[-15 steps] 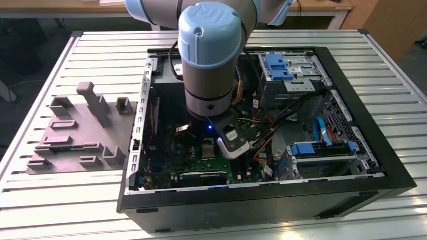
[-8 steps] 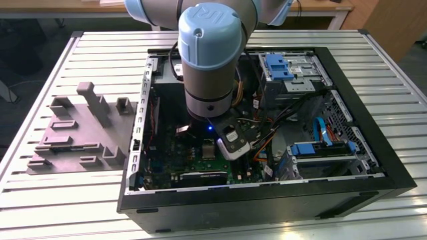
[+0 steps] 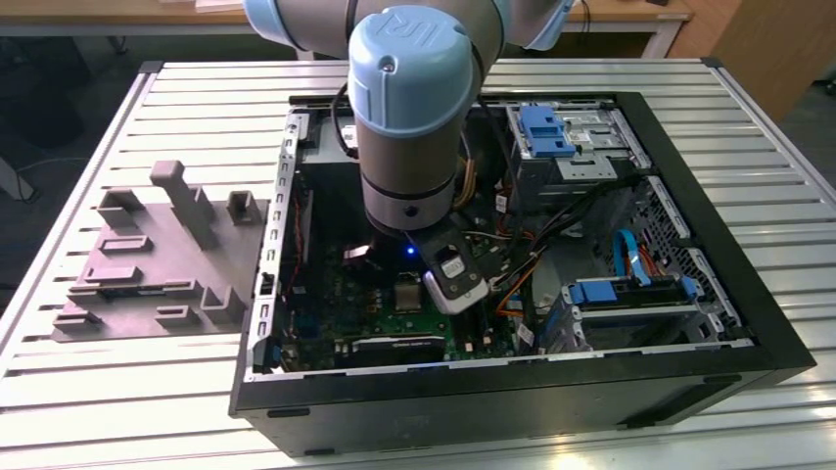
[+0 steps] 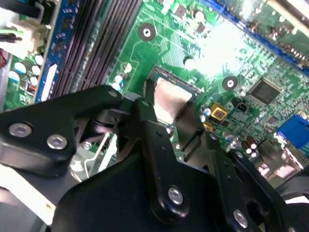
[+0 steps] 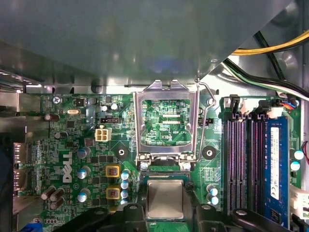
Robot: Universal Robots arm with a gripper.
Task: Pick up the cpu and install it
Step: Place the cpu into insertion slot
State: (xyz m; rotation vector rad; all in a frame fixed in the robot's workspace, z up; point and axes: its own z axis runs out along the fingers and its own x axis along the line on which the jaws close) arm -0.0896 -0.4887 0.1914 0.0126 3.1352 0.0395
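Arm [image 3: 411, 108] reaches straight down into the open computer case [image 3: 523, 392], which lies on the slatted table [image 3: 131, 392]. Grey moulded tray [image 3: 144, 274] sits on the table at the exterior view's left, just beside the case.

Gripper [image 4: 170, 108] low over the green motherboard [image 5: 72, 140]. Jaws narrow: one black finger against each of two opposite edges of the cpu [image 5: 165, 199], so the chip is clamped between them.

Cpu: silver top facing up, flat, lined up within the dark square frame of the socket. Cannot tell whether it is fully seated or a little above the contacts.

Socket bracket [image 5: 167, 153] is swung open and stands just beside the cpu, board showing through its window. Wire lever [image 5: 212, 104] raised along one side of the bracket.

Memory slots [image 5: 239, 154] run alongside the socket, apart from the gripper. Yellow and black cables [image 5: 270, 46] pass near the case wall
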